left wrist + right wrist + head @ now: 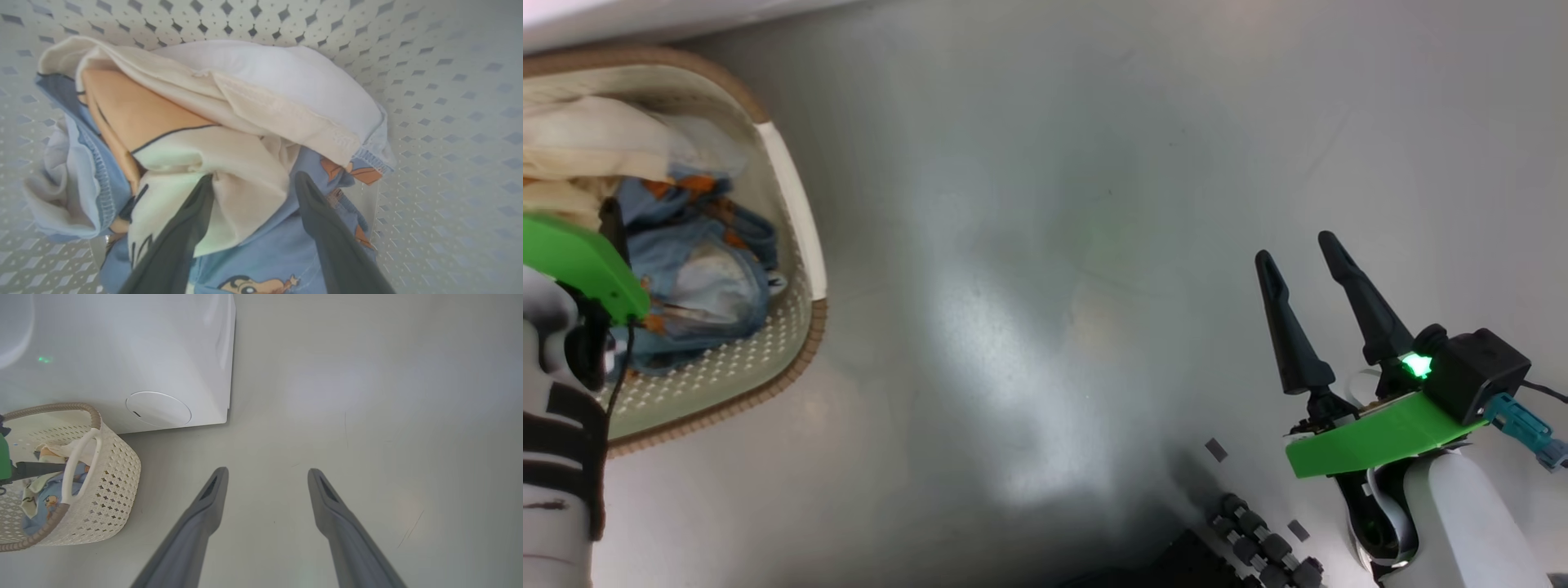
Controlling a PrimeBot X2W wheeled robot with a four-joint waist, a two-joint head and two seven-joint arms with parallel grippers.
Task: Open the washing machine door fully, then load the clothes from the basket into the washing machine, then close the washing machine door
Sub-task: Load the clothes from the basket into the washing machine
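Bright, even light
Glare streaked the floor (1013,392); the basket (449,122) blurred toward the left wrist view's edges.

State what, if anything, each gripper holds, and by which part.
Nothing is held. The left gripper stands open over the clothes in the basket; the right gripper is open above the floor.

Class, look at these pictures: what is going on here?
The robot's left claw is down inside the basket, open, its fingers either side of a cream fold of the clothes, nothing gripped yet. The right claw hangs open above the floor. The washing machine stands next to the basket.
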